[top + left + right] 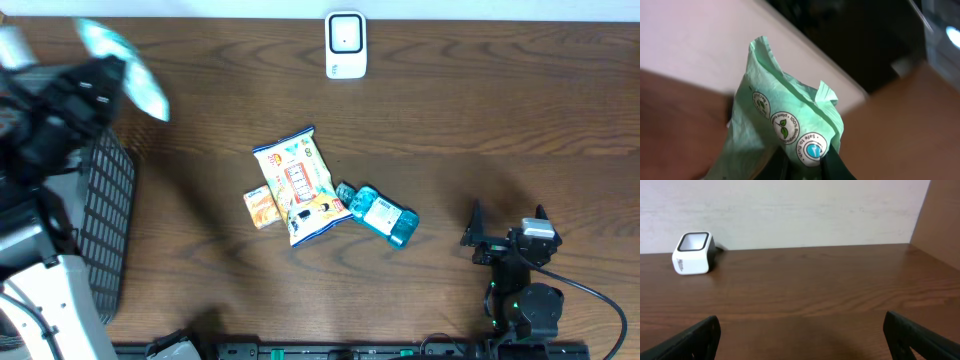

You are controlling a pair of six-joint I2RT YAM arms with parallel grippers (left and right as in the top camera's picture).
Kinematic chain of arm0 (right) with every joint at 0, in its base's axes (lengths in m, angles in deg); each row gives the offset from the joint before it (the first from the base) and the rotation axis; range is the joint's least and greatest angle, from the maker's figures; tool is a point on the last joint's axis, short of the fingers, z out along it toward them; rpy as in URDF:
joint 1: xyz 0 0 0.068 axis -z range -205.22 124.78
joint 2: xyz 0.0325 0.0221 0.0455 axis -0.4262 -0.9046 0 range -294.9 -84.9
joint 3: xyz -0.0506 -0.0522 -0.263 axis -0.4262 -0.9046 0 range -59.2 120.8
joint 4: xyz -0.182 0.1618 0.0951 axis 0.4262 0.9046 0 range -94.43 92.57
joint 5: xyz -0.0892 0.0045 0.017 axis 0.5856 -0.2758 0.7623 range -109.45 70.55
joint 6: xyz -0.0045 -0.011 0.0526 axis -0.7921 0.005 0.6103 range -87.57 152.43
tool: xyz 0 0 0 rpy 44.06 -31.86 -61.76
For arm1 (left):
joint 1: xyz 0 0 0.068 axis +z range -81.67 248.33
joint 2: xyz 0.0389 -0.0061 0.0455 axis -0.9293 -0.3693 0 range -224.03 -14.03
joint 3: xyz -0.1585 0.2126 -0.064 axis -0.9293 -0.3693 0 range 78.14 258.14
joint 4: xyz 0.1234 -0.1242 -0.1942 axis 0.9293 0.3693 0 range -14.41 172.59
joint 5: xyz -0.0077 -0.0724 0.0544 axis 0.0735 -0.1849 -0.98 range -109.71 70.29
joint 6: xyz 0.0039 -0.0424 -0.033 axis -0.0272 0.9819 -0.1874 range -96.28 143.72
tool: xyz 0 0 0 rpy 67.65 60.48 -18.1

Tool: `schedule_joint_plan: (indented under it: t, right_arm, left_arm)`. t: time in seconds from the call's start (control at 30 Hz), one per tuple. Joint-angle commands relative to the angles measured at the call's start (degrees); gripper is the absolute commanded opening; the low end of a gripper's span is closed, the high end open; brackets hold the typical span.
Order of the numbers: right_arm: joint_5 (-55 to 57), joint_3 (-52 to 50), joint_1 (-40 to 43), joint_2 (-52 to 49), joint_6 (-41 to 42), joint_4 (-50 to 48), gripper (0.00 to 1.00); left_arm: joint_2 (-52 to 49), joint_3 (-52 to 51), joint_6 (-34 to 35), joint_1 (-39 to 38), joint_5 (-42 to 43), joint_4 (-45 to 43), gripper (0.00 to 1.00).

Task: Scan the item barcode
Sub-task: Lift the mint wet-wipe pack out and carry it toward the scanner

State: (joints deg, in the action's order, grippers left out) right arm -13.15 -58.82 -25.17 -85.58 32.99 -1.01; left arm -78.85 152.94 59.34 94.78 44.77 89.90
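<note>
The scanner stands at the table's far edge, midway across. A packet lies mid-table, a small box just left of it, a bottle just right. A basket sits at the left edge, a pouch above the far left corner.

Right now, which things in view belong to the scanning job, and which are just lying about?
In the job: green pouch, left gripper holding it, white scanner.
Lying about: snack bag, orange packet, blue bottle, black basket.
</note>
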Motion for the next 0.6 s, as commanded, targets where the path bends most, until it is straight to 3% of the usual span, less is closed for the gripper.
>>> schedule_joint_plan:
  t: [0.0, 0.1, 0.23, 0.4, 0.57]
  right_arm:
    - [0.66, -0.07, 0.39, 0.31, -0.85, 0.17, 0.99]
    - [0.66, -0.07, 0.39, 0.31, -0.85, 0.17, 0.99]
    - [0.66, -0.07, 0.39, 0.31, -0.85, 0.17, 0.99]
    - [0.66, -0.07, 0.39, 0.31, -0.85, 0.17, 0.99]
    - [0.66, -0.07, 0.39, 0.31, -0.85, 0.17, 0.99]
  left_arm:
    - [0.48, 0.39, -9.29, -6.08, 4.31, 3.82, 0.08]
    - [0.48, 0.04, -17.22, -11.43, 2.19, 10.71, 0.07]
    - [0.46, 0.04, -24.02, -18.16, -10.88, 22.38, 0.08]
    - [-0.31, -1.42, -26.18, -26.97, -25.88, 29.24, 0.08]
    - [-3.45, -4.46, -26.18, -35.82, -31.61, 29.57, 0.07]
